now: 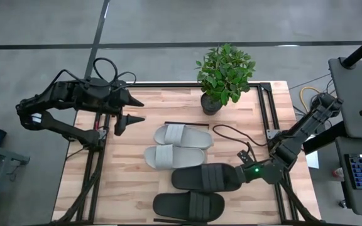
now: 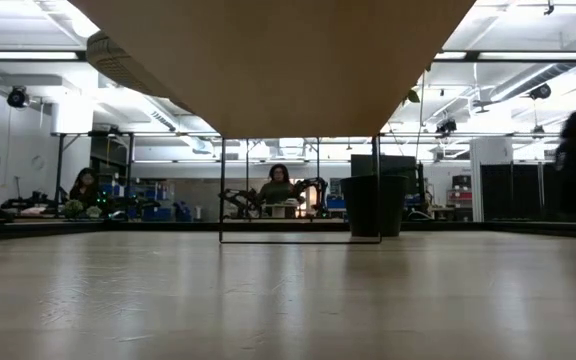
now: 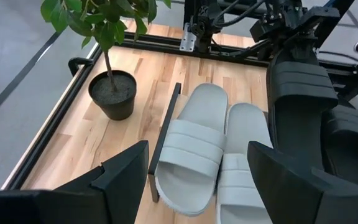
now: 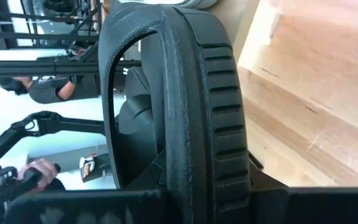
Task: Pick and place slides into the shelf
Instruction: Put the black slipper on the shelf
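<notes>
One black slide (image 1: 207,177) is in my right gripper (image 1: 242,171), which reaches in from the table's right side. In the right wrist view this black slide (image 4: 185,106) fills the picture, strap and ridged sole edge showing. The second black slide (image 1: 188,206) lies flat near the near edge. The two pale grey slides (image 1: 182,135) (image 1: 167,157) lie side by side, soles down, next to a thin black bar (image 1: 186,124). The shelf's pale wood underside (image 2: 268,60) shows overhead in the low view. My left gripper (image 1: 132,110) hangs open by the left frame, apart from the grey slides (image 3: 194,143). My right gripper is shut on the black slide's right end (image 1: 234,174), coming level from the table's right side and lying along the slide. The ridged sole edge (image 4: 225,180) runs down between the fingers, which hide the exact contact. The slide is lifted clear of the table.
A potted plant (image 1: 222,75) stands at the table's far edge, with my right arm's dark cable (image 1: 231,134) looping in the air near it. Black frame rails (image 1: 266,113) run along the table's left and right sides. People (image 2: 280,185) show in the room beyond.
</notes>
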You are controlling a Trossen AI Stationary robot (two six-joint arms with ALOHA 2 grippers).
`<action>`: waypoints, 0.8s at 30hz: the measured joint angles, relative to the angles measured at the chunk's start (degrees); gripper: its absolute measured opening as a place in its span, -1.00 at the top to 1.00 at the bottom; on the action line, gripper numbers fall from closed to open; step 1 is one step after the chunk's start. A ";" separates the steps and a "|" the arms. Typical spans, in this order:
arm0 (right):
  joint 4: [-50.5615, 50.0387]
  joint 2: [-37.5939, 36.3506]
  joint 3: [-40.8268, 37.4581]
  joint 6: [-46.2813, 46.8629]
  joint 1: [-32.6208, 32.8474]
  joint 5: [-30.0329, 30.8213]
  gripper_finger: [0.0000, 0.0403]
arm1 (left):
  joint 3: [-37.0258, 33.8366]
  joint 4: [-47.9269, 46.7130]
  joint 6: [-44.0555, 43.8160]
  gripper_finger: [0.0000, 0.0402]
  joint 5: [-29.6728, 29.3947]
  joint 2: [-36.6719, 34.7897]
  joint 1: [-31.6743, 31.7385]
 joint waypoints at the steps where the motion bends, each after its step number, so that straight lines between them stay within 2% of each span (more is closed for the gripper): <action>1: -0.02 -0.33 0.00 -0.27 0.11 0.01 0.81 | 0.00 0.02 -0.22 -0.29 0.00 -0.15 0.00; 13: 0.00 -2.23 0.00 -4.26 -0.10 0.44 0.81 | 0.00 0.06 -0.29 -0.29 -0.02 -0.51 0.02; 24: 3.18 -1.70 0.04 -7.66 -3.31 -0.86 0.81 | 0.00 0.52 -0.25 -0.29 -0.02 -0.46 0.02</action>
